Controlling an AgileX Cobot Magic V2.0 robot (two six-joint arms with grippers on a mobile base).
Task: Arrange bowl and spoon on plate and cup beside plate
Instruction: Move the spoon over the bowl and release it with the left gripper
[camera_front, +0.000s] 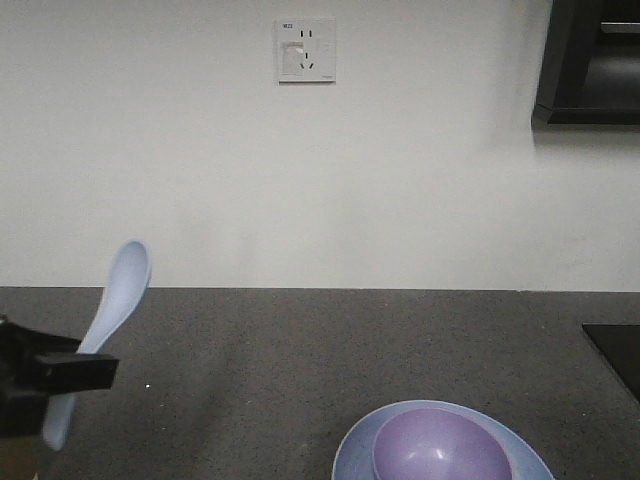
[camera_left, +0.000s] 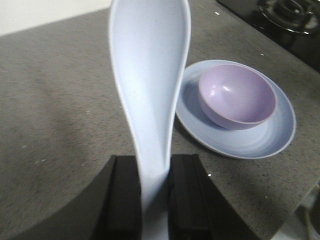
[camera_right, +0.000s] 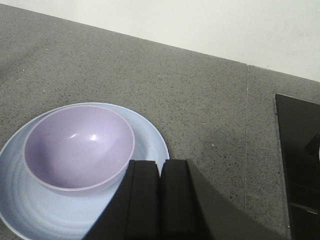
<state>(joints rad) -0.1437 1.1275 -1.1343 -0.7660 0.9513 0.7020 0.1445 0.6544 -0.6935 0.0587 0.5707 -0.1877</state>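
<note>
My left gripper is shut on the handle of the pale blue spoon, which stands above the dark counter with its scoop pointing away. In the front view the spoon tilts up at the far left above the left gripper. The lavender bowl sits in the pale blue plate, to the right of the spoon. From the right wrist, the bowl and the plate lie just left of my right gripper, whose jaws are together with nothing between them. The cup is out of view.
A black stovetop lies at the counter's right. The white wall behind the counter carries a socket. A dark cabinet hangs at the top right.
</note>
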